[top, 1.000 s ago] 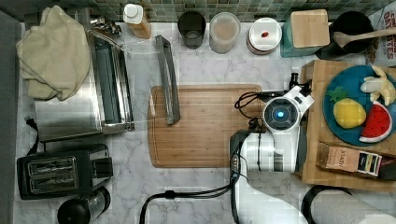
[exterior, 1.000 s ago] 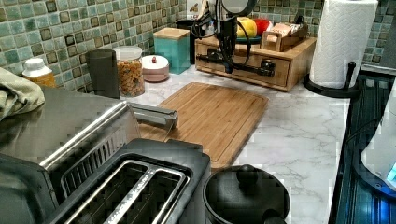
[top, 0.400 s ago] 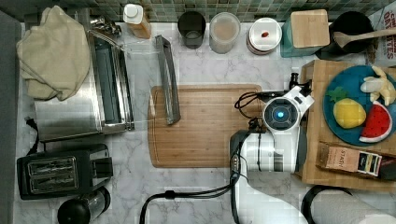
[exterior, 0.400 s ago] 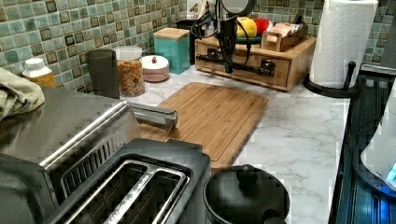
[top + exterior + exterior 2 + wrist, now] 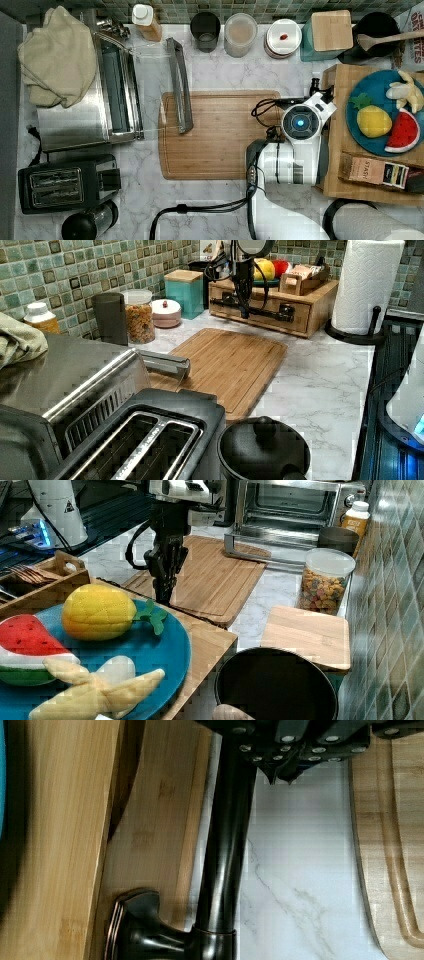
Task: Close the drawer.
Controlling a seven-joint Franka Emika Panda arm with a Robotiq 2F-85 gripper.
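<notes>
The drawer (image 5: 267, 316) sits in a pale wooden box (image 5: 320, 295) under a blue plate of toy fruit (image 5: 385, 115). Its front (image 5: 155, 820) carries a dark bar handle (image 5: 225, 845), and a narrow shadowed gap shows between that front and the box. My gripper (image 5: 244, 312) points straight down right at the handle (image 5: 260, 311), on the side facing the cutting board. Its fingertips (image 5: 274, 779) meet in a point beside the bar, shut with nothing between them. From the right view my gripper (image 5: 162, 592) hangs just off the box's edge.
A brown cutting board (image 5: 215, 135) lies beside the box on the marble counter. A toaster oven (image 5: 115, 90) has its door (image 5: 180, 85) folded down onto the board's far end. Jars (image 5: 240, 32) line the tiled wall. A paper towel roll (image 5: 367, 285) stands next to the box.
</notes>
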